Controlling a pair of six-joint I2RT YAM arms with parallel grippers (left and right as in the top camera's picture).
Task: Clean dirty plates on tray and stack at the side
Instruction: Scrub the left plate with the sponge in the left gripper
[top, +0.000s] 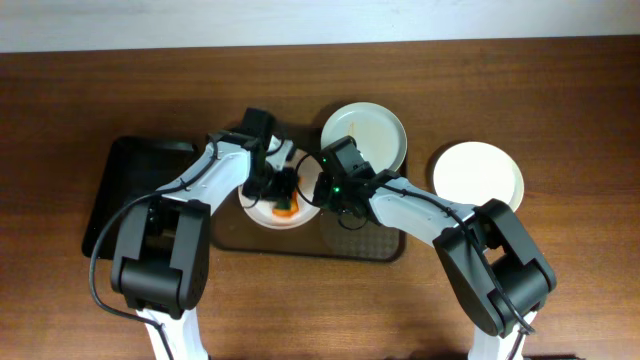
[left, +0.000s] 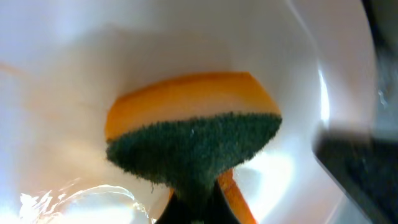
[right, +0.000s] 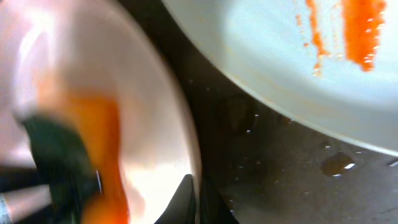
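Observation:
A white plate (top: 262, 212) sits on the dark tray (top: 362, 243) at centre left. My left gripper (top: 285, 193) is shut on an orange and green sponge (left: 193, 134), which presses on the plate's inside (left: 74, 81). My right gripper (right: 199, 200) is shut on that plate's right rim (right: 180, 118); it shows in the overhead view (top: 322, 192). A second white plate (top: 370, 135) with orange smears (right: 360, 28) lies on the tray at the back. A clean white plate (top: 478, 176) lies on the table to the right of the tray.
A black tray (top: 125, 180) lies at the left on the brown wooden table (top: 560, 90). Water drops (right: 339, 165) lie on the dark tray's surface between the two plates.

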